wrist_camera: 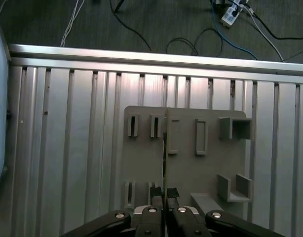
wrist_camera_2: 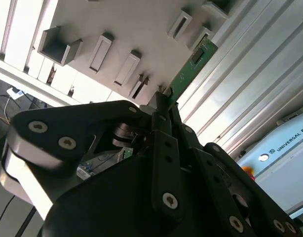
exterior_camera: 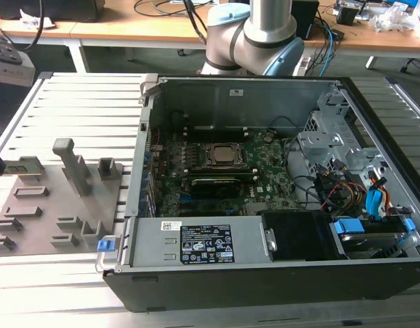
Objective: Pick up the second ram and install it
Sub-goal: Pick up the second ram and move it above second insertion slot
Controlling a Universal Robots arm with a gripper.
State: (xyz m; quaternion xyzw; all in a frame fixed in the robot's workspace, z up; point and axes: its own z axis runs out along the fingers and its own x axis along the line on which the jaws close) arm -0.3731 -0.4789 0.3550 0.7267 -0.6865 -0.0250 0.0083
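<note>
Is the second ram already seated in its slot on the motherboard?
No, in the second wrist view the second ram is pinched in the gripper above the grey holder tray.

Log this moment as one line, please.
gripper: shut on thin green RAM stick | location: over grey slotted holder tray | stick clear of tray: cannot tell | black computer case: open

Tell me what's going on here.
The robot arm's gripper is closed on the second ram, a thin green stick, gripping it by one end. In the first wrist view the stick is held edge-on over the grey holder tray on the slatted table. The open computer case sits beside the tray, its motherboard exposed.
</note>
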